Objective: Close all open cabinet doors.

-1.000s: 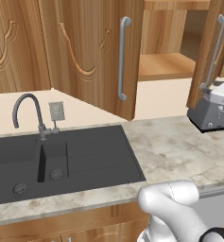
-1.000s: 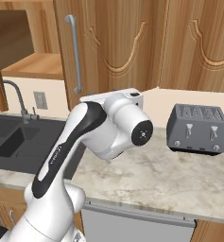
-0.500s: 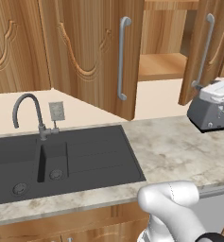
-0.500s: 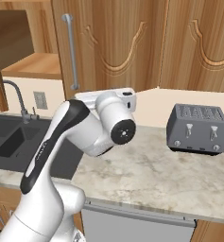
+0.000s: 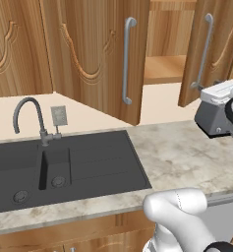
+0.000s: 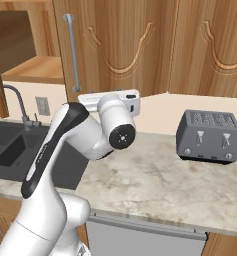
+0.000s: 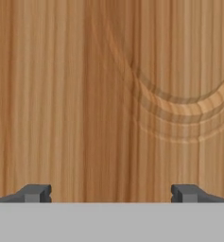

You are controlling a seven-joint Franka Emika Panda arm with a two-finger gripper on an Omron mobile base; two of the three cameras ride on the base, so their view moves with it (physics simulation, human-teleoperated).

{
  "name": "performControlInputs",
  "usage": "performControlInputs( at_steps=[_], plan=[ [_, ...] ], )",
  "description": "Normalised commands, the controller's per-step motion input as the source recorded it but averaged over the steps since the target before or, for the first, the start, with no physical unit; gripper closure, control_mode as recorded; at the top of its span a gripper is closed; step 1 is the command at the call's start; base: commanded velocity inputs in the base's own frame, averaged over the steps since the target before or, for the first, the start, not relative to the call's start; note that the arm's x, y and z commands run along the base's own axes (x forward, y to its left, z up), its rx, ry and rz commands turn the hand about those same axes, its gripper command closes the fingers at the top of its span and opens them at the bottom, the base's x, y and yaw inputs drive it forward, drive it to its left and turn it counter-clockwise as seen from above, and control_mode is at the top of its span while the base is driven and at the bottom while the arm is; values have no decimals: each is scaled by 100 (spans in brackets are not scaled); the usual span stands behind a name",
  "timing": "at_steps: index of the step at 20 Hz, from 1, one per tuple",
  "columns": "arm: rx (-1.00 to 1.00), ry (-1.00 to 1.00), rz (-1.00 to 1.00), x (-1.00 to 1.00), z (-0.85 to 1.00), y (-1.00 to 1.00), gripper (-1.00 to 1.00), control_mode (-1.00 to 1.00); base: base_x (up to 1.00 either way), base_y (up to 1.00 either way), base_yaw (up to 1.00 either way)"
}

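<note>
Two cabinet doors stand open around a bare shelf (image 5: 166,69). The left door (image 5: 96,54) is swung far out over the counter, its silver bar handle (image 5: 129,60) facing me. The right door (image 5: 214,47) is partly open, and the same panel (image 6: 115,47) shows with its handle (image 6: 72,50) in the right base view. My gripper (image 7: 111,193) is open and sits close against this right door's wood face, below the carved groove (image 7: 179,106). Nothing is between the fingertips (image 7: 38,193). The hand (image 5: 220,104) is low beside that door.
A black double sink (image 5: 64,167) with a curved faucet (image 5: 32,115) lies left in the marble counter (image 6: 160,175). A grey toaster (image 6: 207,135) stands at the right against the wall. Shut cabinets (image 6: 210,45) hang above it.
The hand has moved in toward the cabinet, and the right door has swung further toward shut, its handle shifting left in both base views. The left door has not moved.
</note>
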Motion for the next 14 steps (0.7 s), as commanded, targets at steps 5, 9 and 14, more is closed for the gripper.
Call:
performControlInputs(
  at_steps=[5, 9, 14],
  plan=[
    [0, -3, -5, 23, -3, 14, -100, -100, 0, 0, 0],
    [0, -1, -6, 21, -3, 18, -100, -100, 0, 0, 0],
    [0, 0, -8, 24, -1, 18, -100, -100, 0, 0, 0]
  ],
)
